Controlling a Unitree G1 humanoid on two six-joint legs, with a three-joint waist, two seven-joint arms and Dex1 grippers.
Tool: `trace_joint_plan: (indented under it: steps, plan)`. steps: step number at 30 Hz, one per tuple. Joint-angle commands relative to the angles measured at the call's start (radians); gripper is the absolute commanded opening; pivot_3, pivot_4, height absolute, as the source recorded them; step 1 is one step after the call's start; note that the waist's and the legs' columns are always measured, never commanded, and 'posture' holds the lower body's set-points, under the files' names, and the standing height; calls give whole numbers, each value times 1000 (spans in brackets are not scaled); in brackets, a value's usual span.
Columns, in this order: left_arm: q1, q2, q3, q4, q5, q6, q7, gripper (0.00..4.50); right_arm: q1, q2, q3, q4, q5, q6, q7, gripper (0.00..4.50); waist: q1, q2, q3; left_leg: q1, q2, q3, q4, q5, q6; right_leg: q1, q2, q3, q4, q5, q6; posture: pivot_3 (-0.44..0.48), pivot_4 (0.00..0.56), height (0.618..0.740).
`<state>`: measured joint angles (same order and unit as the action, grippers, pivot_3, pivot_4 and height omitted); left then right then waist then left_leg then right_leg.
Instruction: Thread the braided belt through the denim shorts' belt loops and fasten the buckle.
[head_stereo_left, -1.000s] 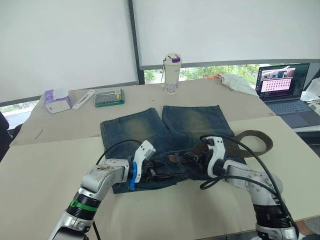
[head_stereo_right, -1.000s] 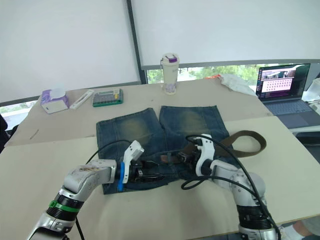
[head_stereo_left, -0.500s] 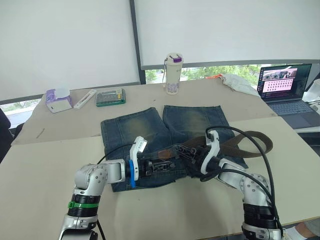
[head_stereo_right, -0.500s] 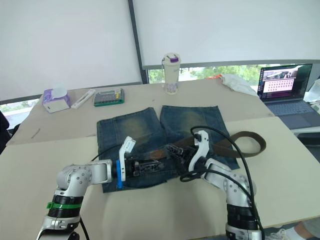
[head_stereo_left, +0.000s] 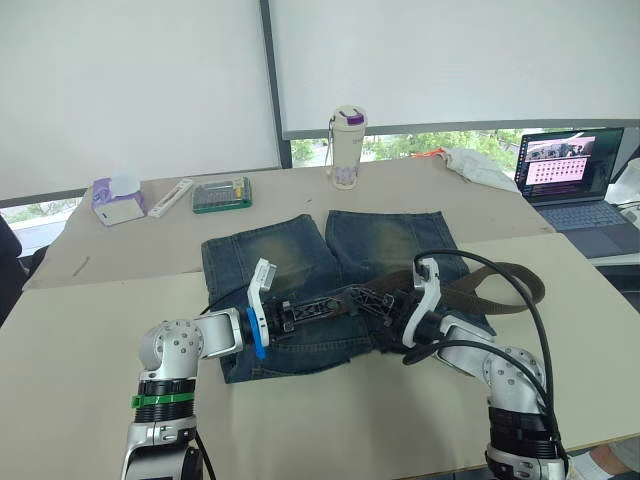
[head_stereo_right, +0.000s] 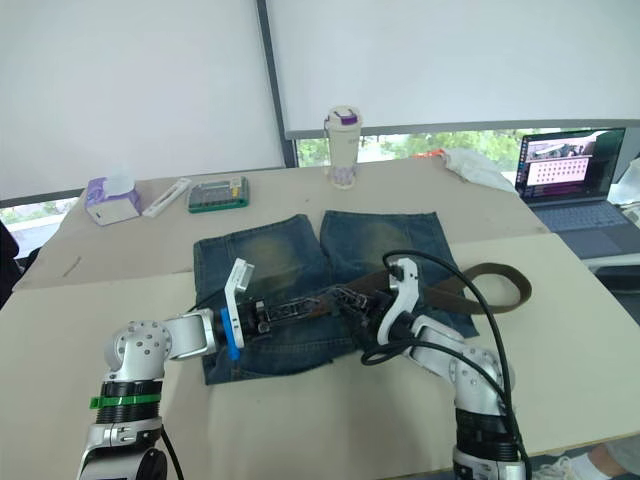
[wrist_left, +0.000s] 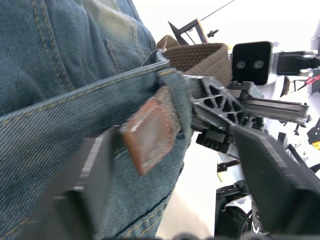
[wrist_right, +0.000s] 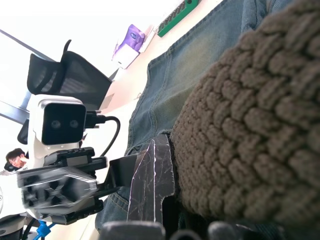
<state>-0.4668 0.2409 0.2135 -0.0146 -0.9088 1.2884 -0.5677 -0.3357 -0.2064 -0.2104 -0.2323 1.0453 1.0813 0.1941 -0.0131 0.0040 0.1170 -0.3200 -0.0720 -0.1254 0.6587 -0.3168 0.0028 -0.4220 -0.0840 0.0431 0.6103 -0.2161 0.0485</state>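
Currently the denim shorts (head_stereo_left: 330, 270) lie flat on the bench (head_stereo_left: 90, 350), waistband nearest the robot. The left fingers (wrist_left: 90, 170) are spread, with the braided belt's (wrist_left: 197, 54) worn reddish tip (wrist_left: 150, 132) between them, poking out of a belt loop (wrist_left: 177, 100). The right fingers (wrist_right: 155, 180) pinch the braided belt close behind that loop. Beyond them, the strap loops away across the bench on the right.
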Motion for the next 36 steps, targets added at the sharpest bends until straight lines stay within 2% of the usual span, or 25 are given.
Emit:
trace_joint_plan:
  steps: [1,3,5,7,8,12,16,19,24,29,33,36]
  plan:
    - [-5,-6,-27,-12,4,-19,4,2238,-17,-4,4,-61,46,4,17,0,0,0,0,0,0,0,0,0,0,0,0,0,0,0,0,0,150,740]
    - [-3,-21,-26,-5,11,-36,20,1575,-18,-45,42,-83,0,2,42,0,1,0,0,0,0,0,0,0,0,0,0,0,0,0,0,0,150,740]
    - [-5,-29,-18,0,3,-36,28,850,-13,-77,71,-103,-29,-1,56,847,1,0,0,0,0,0,0,0,0,0,-1,0,0,0,0,0,150,740]
    - [-6,-30,-18,1,-3,-35,30,189,-11,-108,90,-124,-65,2,33,1481,0,0,0,0,0,0,0,0,0,0,0,0,0,0,0,0,150,740]
    - [-6,-31,-19,1,-3,-36,31,0,-10,-135,107,-141,-87,6,31,1800,0,0,0,0,0,0,0,0,0,0,0,0,0,0,0,0,150,740]
    - [-6,-47,-2,11,-15,-33,51,0,-14,-240,143,-262,-89,64,36,3137,5,-1,0,-1,0,0,0,0,0,0,-1,0,-1,0,0,0,150,740]
    - [-8,-57,-6,14,-14,-35,58,0,-30,-288,205,-307,-124,103,23,3137,3,-2,1,-1,0,0,0,0,0,1,-1,-1,-1,0,0,0,150,740]
    - [-13,-70,-14,12,-16,-33,61,0,-41,-360,369,-285,-277,85,28,3137,4,-2,1,-1,0,0,0,0,-1,1,-1,-1,-1,0,0,0,150,740]
    - [-31,-73,-27,13,-12,-37,57,0,-57,-412,454,-242,-430,26,50,1615,7,-3,1,-1,-1,0,0,1,-2,1,-1,-1,-1,0,0,0,150,740]
    - [-64,-107,-68,25,8,-63,59,0,-45,-494,424,-234,-502,0,98,21,23,-5,1,-1,-1,0,1,1,-2,2,-2,-2,-2,0,0,0,150,740]
    - [-97,-161,-114,50,44,-101,77,0,-36,-588,337,-189,-555,-15,112,21,41,-6,1,-2,-6,-2,1,2,0,3,-6,-4,-3,0,2,0,150,740]
    - [-78,-143,-102,32,37,-86,78,0,-18,-620,276,-172,-566,-12,114,21,40,-8,2,-2,-6,-1,1,2,0,3,-7,-4,-4,1,2,0,150,740]
